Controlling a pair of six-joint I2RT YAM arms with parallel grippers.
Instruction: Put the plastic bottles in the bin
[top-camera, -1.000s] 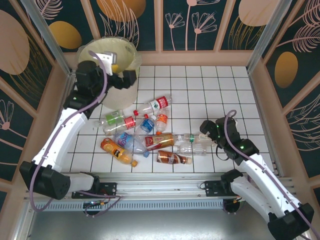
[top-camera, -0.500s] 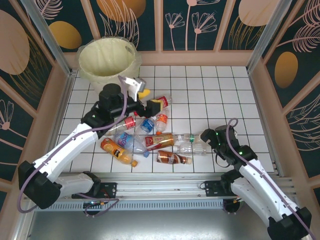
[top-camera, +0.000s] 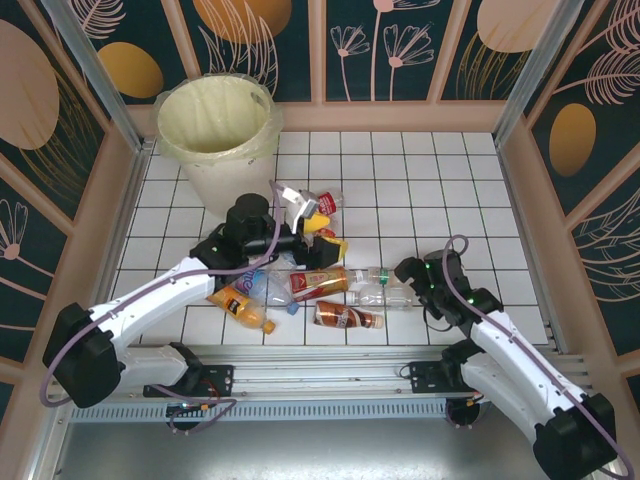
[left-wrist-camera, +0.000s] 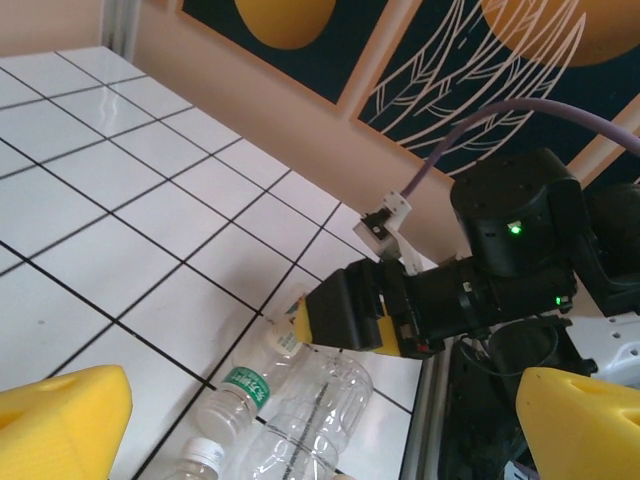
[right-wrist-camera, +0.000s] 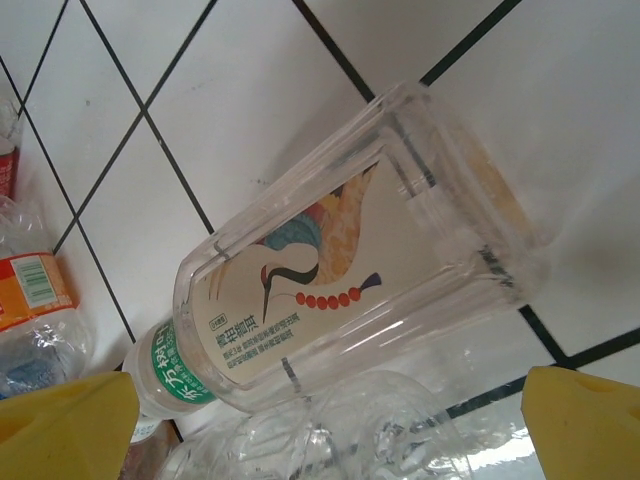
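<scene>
The plastic bottles (top-camera: 318, 283) lie on their sides in a loose heap on the white tiled table (top-camera: 440, 180), just in front of the two arm bases. Among them are an orange bottle (top-camera: 240, 306) at the near left, a brown bottle (top-camera: 345, 317) with a red label at the near edge, and two clear ones at the right end. The bin (top-camera: 222, 185) stands upright in the far left corner. It is cream-white and lined with a pale yellow bag, and it is near the heap but not touching it.

The left hand (top-camera: 325, 228) hangs over the far side of the heap with its yellow-tipped fingers spread wide and nothing between them. From above I cannot tell whether it touches a bottle.

The right hand (right-wrist-camera: 325, 428) is wide open at the heap's right end. Its fingertips (right-wrist-camera: 70, 430) straddle a flat-sided clear bottle (right-wrist-camera: 350, 290) with a bird on its label and a green neck band, without clamping it.
</scene>
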